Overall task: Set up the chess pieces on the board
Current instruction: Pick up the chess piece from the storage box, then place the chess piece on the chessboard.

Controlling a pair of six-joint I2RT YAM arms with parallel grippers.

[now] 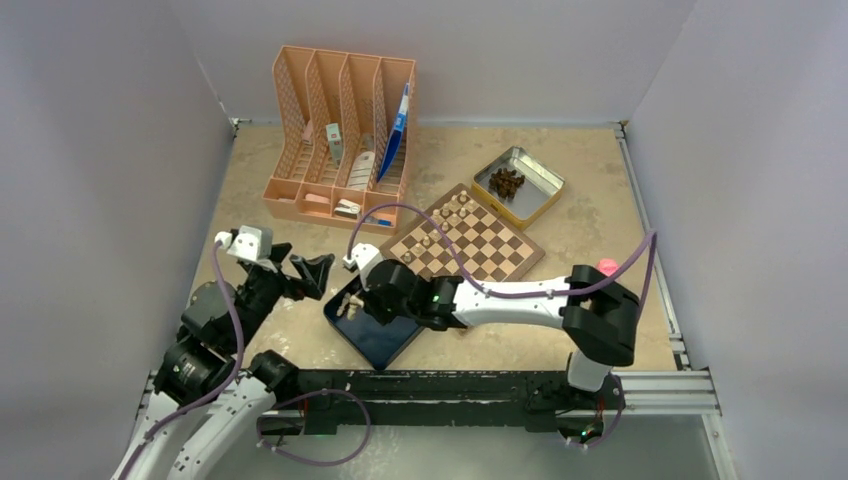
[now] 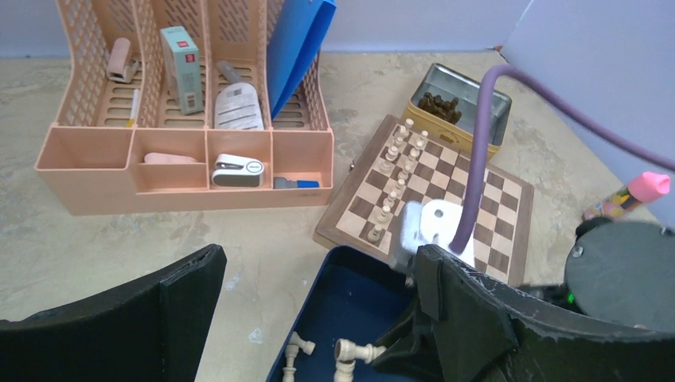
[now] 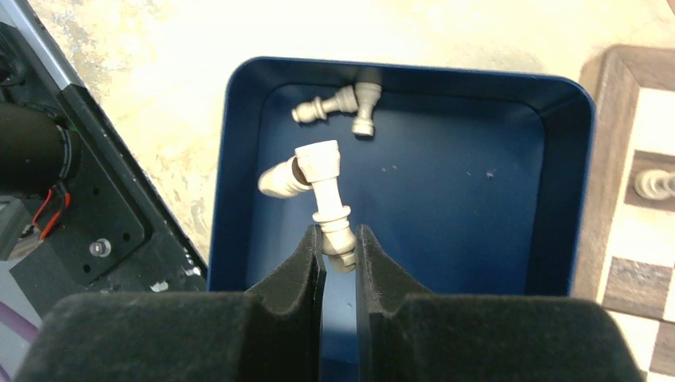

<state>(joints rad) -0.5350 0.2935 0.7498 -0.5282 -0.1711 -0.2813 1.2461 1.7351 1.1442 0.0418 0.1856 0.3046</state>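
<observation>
Plainly, the right tool (image 3: 338, 240) pinches a chess piece (image 3: 329, 208) inside the tray (image 3: 570, 159); overhead hides that grip.

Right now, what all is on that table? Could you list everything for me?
board: one, tan and brown checks, mid-table
pieces on board: several, beige, two rows along its organiser-side edge
tray: one, dark blue, near edge, beside board
pieces in tray: four, beige, lying down
tin: one, silver and yellow, beyond board
dark pieces: heap, brown, in tin
organiser: one, peach, far left, holds blue folder and small items
pink-capped thing: one, right of board
left gripper: black, open, left of tray
right gripper: black, shut on one piece in tray
</observation>
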